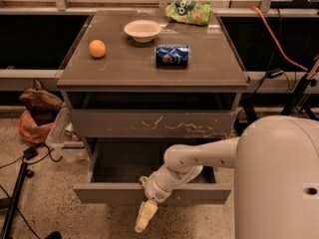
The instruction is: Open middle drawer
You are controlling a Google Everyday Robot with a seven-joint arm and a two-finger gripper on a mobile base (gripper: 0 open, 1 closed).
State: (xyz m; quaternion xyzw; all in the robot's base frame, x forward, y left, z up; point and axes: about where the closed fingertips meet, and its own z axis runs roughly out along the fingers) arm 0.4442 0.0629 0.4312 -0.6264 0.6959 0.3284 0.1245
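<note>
The middle drawer (107,193) stands pulled out toward me, low on the cabinet. Its plain grey-brown front faces me and its dark inside (124,163) shows behind it. Above it is the taller drawer front with white scratches (149,123), which is closed. My gripper (142,217) is cream-coloured. It points down just in front of and below the middle of the open drawer's front, at the end of my white arm (194,158), which reaches over the front edge from the right.
On the cabinet top (124,76) are an orange (97,48), a white bowl (142,30), a blue can on its side (172,55) and a green chip bag (188,11). A brown bag (35,111) and a plastic bin (61,139) stand at left. My white body (279,183) fills the right.
</note>
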